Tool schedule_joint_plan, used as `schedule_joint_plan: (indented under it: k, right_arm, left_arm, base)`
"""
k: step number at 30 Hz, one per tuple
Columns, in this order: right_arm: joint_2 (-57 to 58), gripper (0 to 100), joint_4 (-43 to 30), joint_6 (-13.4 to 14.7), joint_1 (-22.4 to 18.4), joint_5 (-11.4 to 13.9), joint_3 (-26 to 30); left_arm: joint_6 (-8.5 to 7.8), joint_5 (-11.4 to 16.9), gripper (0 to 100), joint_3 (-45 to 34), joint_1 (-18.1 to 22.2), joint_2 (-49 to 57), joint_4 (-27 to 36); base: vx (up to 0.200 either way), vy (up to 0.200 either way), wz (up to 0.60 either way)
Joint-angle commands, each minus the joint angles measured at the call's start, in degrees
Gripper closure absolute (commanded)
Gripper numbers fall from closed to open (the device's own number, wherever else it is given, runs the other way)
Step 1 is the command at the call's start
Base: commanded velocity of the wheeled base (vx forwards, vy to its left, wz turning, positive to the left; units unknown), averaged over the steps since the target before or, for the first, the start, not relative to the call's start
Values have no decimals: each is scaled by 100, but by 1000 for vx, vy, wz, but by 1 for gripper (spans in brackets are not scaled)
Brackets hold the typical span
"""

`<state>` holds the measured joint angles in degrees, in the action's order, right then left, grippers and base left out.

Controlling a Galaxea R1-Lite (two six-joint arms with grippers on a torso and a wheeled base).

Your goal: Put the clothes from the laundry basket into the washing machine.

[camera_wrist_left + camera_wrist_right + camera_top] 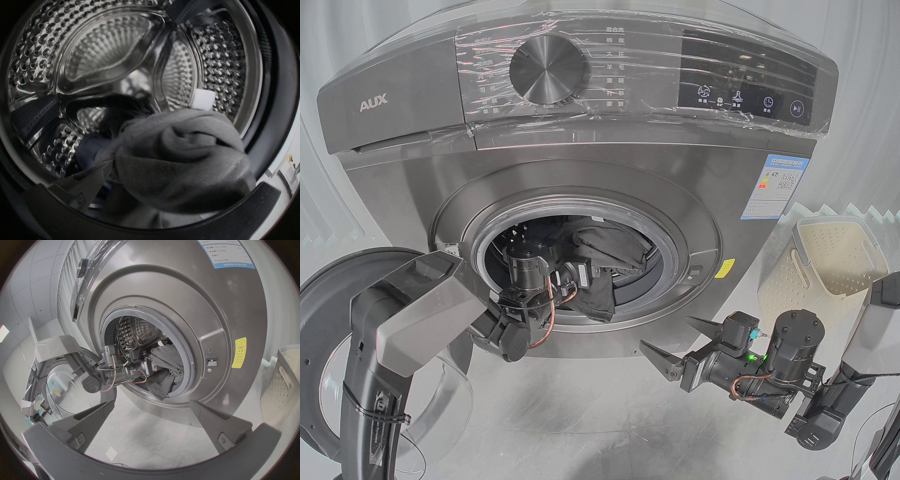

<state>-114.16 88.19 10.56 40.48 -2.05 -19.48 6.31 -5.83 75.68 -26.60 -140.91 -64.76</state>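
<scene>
Step in hand: loading. The left gripper [150,165] is inside the mouth of the washing machine [612,169]. Its one visible finger sits wide, so we judge it spread, with the dark grey garment [181,162] bunched against it. The garment lies at the front of the drum [103,53], a flap hanging over the door seal [575,205]. The right gripper [665,332] is spread and empty, near the laundry basket [837,262]. Next: push the flap in, then withdraw without snagging.

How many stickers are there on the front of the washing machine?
2. A blue label sits on the washing machine, above and right of the door opening; a yellow sticker lies lower, right of the opening. Others may be hidden from view.
</scene>
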Motion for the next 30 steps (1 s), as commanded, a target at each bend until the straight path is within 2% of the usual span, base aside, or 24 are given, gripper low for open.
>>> schedule_joint_plan:
  k: [1, 3, 6, 11, 15, 19, 20, 23, 27, 30]
  right_arm:
    - [-9, 0, 6, 8, 56, -6, -65]
    - [-9, 0, 6, 8, 74, -15, -65]
    - [-1, 0, 6, 8, 74, -6, -82]
    - [-1, 0, 6, 8, 82, -6, -100]
    - [-9, 0, 6, 8, 82, -15, -100]
    - [-9, 0, 6, 8, 82, -15, -153]
    - [-9, 0, 6, 25, 82, -6, -161]
    - [-9, 0, 6, 8, 82, -6, -170]
    - [-9, 0, 6, 25, 91, -6, -170]
    - [-9, 0, 6, 25, 135, -6, -179]
  left_arm:
    - [-34, 222, 0, -853, -205, 837, 315]
    - [-104, 214, 0, -941, -276, 723, 394]
    - [-297, 240, 0, -1046, -320, 503, 420]
    - [-482, 249, 0, -1029, -372, 143, 411]
    - [-570, 240, 0, -950, -363, -86, 411]
    - [-755, 222, 0, -721, -293, -279, 367]
    - [-755, 222, 100, -642, -284, -279, 367]
    - [-728, 187, 100, -466, -276, -288, 358]
    - [-623, 47, 100, 228, -258, -297, 306]
    - [-385, -182, 100, 984, -188, -367, 306]
  base:
    - [0, 0, 0]
    - [0, 0, 0]
    - [0, 0, 0]
    - [0, 0, 0]
    - [0, 0, 0]
    - [0, 0, 0]
    - [0, 0, 0]
    - [0, 0, 0]
    - [0, 0, 0]
    - [0, 0, 0]
